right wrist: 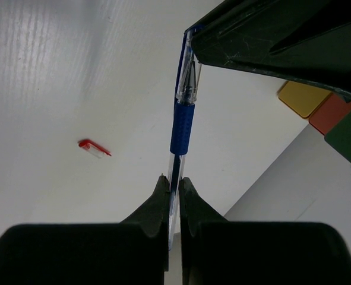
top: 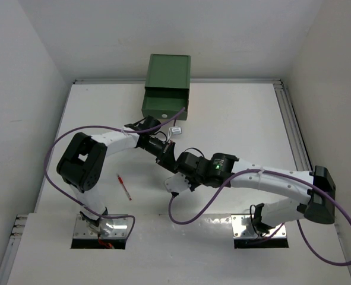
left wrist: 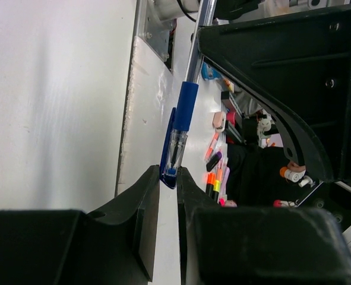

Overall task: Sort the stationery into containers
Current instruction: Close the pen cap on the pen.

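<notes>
Clamping blue pen (right wrist: 181, 127) at both ends: left gripper (left wrist: 169, 178) on tip, right gripper (right wrist: 173, 181) on barrel. Held above mid-bench (top: 234, 119), near pulled-out green drawer (top: 165, 104); red pen (top: 124, 187) well left, bench edges far off.

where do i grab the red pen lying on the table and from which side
Grip the red pen at mid-barrel, coming straight down from above and closing across its thin width. It lies flat and slanted on the table, alone, with bare surface along both long sides, so a side approach would only push it.
</notes>
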`<state>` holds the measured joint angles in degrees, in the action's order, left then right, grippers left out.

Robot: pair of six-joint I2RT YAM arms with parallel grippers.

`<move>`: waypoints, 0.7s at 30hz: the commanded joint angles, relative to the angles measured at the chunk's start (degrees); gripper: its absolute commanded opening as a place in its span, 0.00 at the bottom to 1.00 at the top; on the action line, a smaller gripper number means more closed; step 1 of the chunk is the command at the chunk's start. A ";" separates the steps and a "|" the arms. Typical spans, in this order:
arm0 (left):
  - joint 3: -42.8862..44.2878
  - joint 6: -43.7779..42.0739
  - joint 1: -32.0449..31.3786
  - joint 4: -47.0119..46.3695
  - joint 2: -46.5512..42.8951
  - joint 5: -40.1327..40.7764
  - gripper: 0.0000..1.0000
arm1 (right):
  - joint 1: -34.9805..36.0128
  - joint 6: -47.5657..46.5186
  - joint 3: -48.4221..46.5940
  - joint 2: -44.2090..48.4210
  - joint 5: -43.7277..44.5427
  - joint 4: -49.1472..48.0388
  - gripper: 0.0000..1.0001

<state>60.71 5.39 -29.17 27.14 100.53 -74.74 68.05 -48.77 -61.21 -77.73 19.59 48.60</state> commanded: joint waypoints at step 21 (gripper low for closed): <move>1.08 -3.72 2.27 -1.47 -1.83 -2.60 0.00 | -0.19 -0.53 0.39 2.50 -2.81 -4.22 0.52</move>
<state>60.71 4.16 -27.59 25.17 100.53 -74.83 69.30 -49.36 -61.14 -77.45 16.84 45.36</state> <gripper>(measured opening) 0.206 0.509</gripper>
